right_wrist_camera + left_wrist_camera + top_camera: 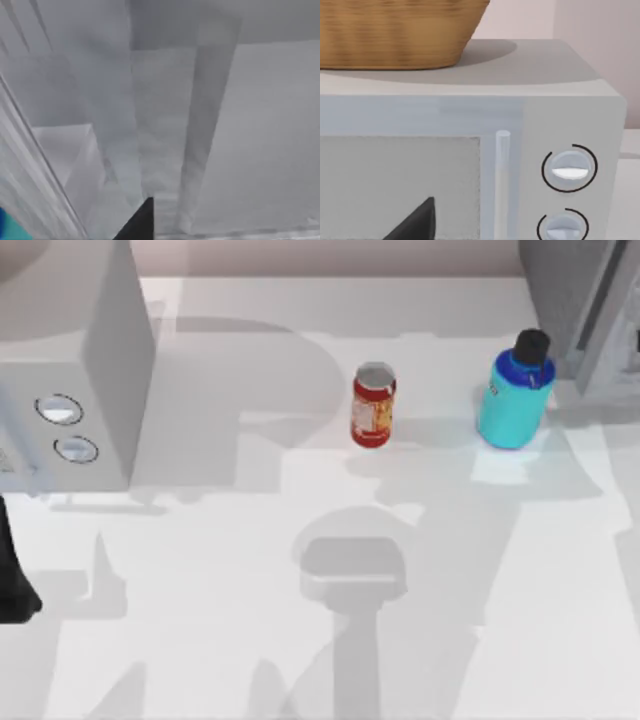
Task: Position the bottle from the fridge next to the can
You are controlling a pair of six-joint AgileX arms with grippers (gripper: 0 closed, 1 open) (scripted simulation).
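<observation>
Table [200, 640]: white, smooth, matte surface, crossed by broad soft grey shadows, the heaviest near the middle and toward the near edge. Back wall [330, 255]: pale pinkish-beige, plain, meeting the table's far edge. Grey box with two round dials [75, 370]: stands on the table's left side, dials stacked one above the other on its front panel, with a slim vertical handle beside a pale window panel. Wicker basket [395, 30]: tan, woven, resting on top of the grey box, casting a shadow there. Light: diffuse, from above, no hard glare.
</observation>
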